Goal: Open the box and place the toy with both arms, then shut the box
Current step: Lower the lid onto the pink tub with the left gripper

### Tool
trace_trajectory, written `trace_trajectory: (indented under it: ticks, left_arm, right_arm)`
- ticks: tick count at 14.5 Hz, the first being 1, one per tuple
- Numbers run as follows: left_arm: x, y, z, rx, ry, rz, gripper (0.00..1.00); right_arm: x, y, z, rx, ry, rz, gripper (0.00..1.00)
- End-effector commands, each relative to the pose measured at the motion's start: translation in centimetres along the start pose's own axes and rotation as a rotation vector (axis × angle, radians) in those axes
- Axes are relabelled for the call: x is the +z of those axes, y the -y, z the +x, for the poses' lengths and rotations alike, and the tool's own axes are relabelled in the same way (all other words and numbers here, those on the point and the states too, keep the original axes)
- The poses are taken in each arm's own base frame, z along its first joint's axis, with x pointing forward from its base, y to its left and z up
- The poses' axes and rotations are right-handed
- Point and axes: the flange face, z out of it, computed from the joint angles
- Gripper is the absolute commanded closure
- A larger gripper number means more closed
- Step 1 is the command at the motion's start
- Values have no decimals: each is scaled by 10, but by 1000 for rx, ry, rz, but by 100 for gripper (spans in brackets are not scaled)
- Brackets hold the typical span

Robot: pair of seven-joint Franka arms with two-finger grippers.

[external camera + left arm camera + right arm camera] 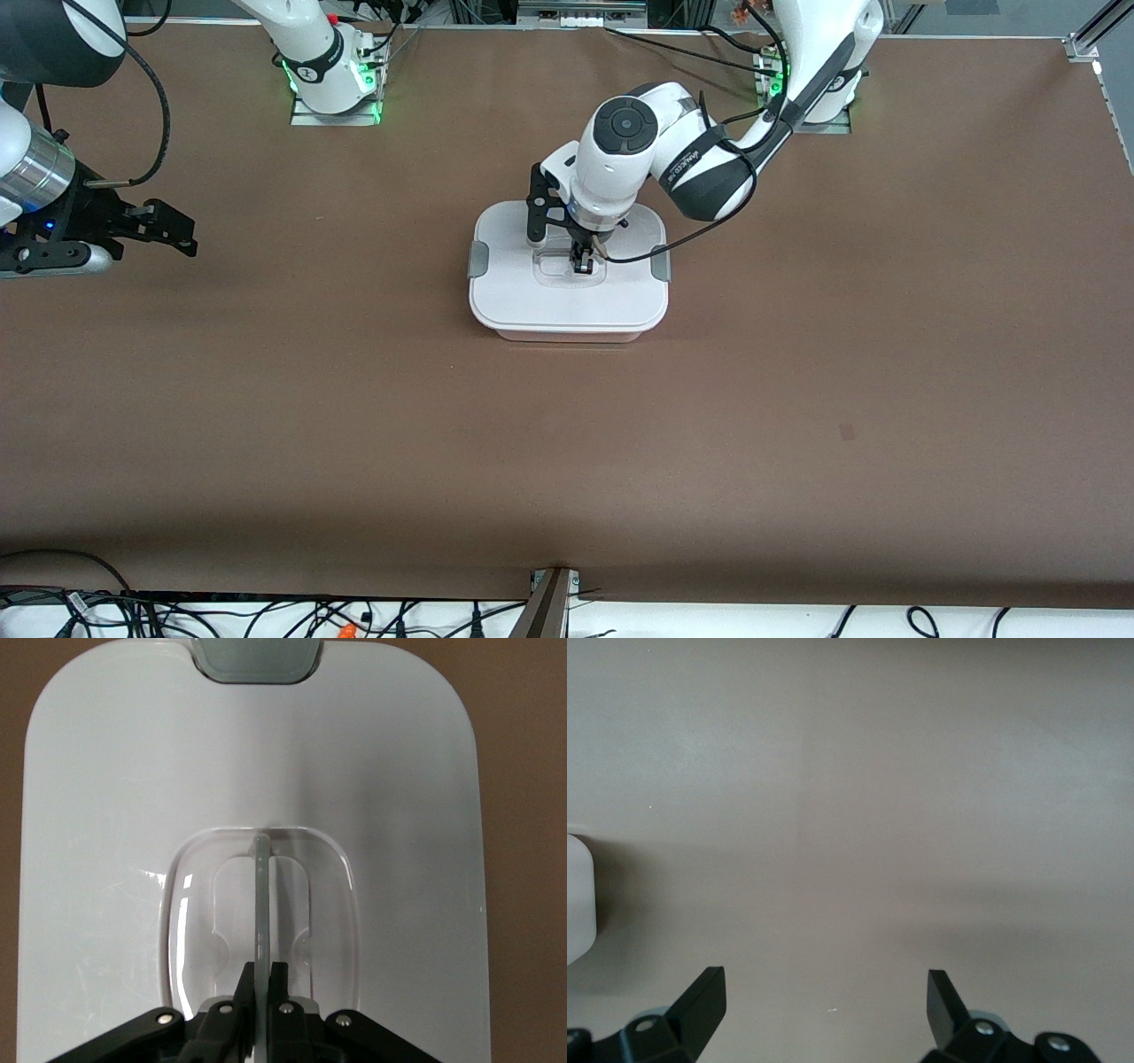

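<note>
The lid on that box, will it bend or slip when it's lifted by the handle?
The lid looks like flat rigid plastic, so probably stiff. The left pincer grips only the thin glossy handle, so it could slip or tilt. The grey clips may hold it down.

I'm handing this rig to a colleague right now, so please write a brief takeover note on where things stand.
Left hand: down on the box, fingers shut on the clear handle in the recess of the white lid.
Right hand: open, holding nothing, waiting over bare table toward the right arm's end.
Box: mid-table, lid seated flat; grey side clips sit against the lid's edges.
Toy: not visible in any view, so I cannot say whether it is inside.
Done: the lid is on the box.
Left: confirm the toy's whereabouts, then release the handle if closing is finished.
</note>
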Motion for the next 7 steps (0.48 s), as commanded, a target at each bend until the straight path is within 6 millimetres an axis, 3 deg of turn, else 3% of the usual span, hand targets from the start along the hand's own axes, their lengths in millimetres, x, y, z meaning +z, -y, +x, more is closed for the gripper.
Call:
trace_trajectory:
  ticks: [1,2,5,7]
  left_arm:
    - [-2,-11,-8,7,73,-5,9]
    - [-8,-10,-8,8,70,4,0]
    - [-22,-8,-7,10,62,26,0]
    - [-43,-8,-10,-13,77,30,0]
  right_arm:
    - [-2,-1,-4,-2,4,-14,0]
    - [-2,-1,-4,-2,4,-14,0]
    - [-2,-1,-5,-2,5,-14,0]
    - [-1,0,-4,-2,5,-14,0]
